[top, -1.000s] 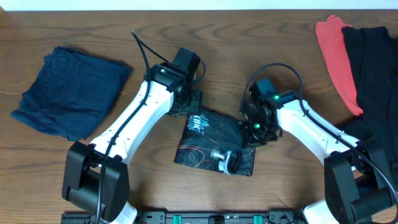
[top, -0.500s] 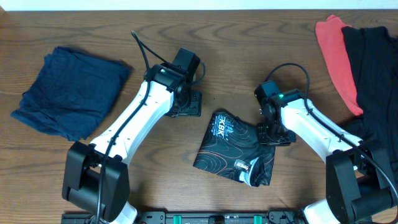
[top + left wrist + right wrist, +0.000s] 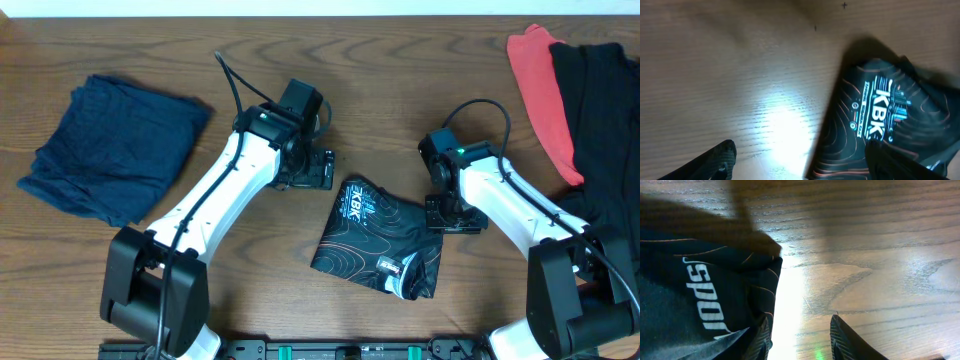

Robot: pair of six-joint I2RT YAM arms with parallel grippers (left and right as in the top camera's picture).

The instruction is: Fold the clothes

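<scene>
Wooden table [image 3: 400, 60], items listed left to right. Navy garment [image 3: 110, 148]: a loosely folded heap at the far left, well apart from both arms. Left claw [image 3: 312, 170]: raised over bare wood just left of the middle, near the far-left corner of the jersey but apart from it. It is released, and in the left wrist view its two fingers [image 3: 715, 160] are spread wide with tabletop and part of the jersey between them. Black jersey [image 3: 378, 240]: folded into a compact, slightly tilted packet at the middle of the table on the near side, between the two claws. It has thin orange contour lines, white "KBK" lettering with light blue marks on its far-left part, and a small white label toward the near edge. The right wrist view shows white lettering beginning "spor". Right claw [image 3: 455, 213]: at the right edge of the jersey, released, jaws apart. One finger [image 3: 850, 340] is over bare wood and the other is over the cloth's edge; whether that one touches the fabric cannot be told, the view being dim and close. Red garment [image 3: 540, 90]: far right, lying flat, partly under the black one. Black garment [image 3: 600, 130]: a large dark cloth at the right edge, overlapping the red garment and running out of view.
</scene>
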